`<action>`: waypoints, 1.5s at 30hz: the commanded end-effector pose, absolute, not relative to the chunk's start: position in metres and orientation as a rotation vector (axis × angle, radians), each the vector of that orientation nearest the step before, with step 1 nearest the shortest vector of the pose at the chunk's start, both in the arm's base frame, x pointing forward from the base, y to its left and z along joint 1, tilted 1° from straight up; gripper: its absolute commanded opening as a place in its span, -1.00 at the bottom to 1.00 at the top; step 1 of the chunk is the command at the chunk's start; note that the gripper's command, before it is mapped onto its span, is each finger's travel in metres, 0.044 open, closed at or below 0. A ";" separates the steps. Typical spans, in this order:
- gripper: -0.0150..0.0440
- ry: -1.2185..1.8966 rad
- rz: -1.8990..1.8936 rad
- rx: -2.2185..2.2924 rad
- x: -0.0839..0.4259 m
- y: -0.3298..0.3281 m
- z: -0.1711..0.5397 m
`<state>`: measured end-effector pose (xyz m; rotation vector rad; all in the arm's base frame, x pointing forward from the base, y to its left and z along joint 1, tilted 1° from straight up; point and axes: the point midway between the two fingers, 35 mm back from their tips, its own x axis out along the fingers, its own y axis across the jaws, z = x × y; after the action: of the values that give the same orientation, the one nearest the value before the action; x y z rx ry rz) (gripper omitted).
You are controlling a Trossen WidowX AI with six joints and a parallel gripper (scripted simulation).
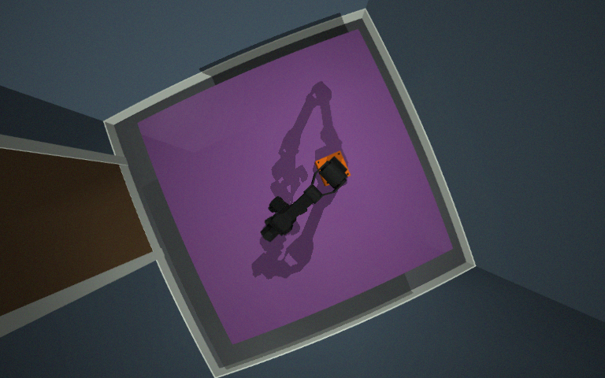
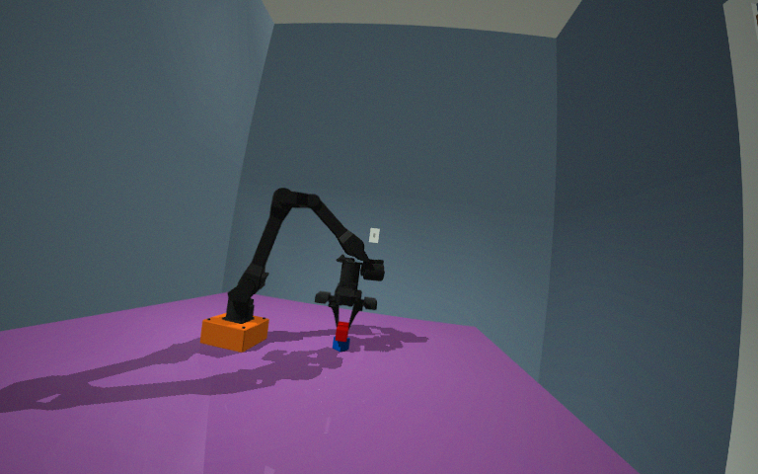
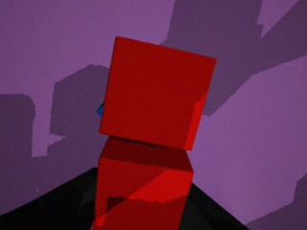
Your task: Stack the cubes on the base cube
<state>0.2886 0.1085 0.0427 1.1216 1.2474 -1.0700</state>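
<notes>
Red faces red at the work spot: one loose cube (image 2: 341,324) (image 3: 140,203) is pinched in the gripper (image 1: 281,218) (image 2: 342,323) (image 3: 142,201), its fingers closed in on its sides, while the other loose cube (image 2: 341,336) (image 3: 158,91) sits over the blue base cube (image 2: 341,346) (image 3: 100,110) on the purple desk (image 1: 379,200) (image 2: 418,413) (image 3: 259,105). From where I stand the two reds run together above the blue, so I can't tell whether they touch; the wrist view shows a dark strip between their visible faces, but not how high the held one hangs. Only a sliver of blue peeks out beside the seated cube. I'd judge the job to be at its second placement, with lining up the thing to get right. The carried cube should go toward the corner diagonally opposite, squared to its neighbour and kept level, its center inside the base's edge so it won't tip outward. Coming down straight and slowly seems wise, since a sideways drift could nudge the seated cube or shove the base. Once its underside rests flat and a thin gap remains, the fingers should part gently and evenly, just enough to clear, then rise straight up.
</notes>
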 end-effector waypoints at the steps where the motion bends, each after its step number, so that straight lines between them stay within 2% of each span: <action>1: -0.14 1.243 -1.066 1.114 0.289 0.108 0.041; 19: -0.14 1.243 -1.066 1.114 0.289 0.108 0.039; 23: 0.20 1.243 -1.066 1.114 0.289 0.108 0.039; 45: 0.20 1.246 -1.068 1.119 0.288 0.109 0.064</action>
<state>0.2870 0.1082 0.0573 1.1118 1.2514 -1.0750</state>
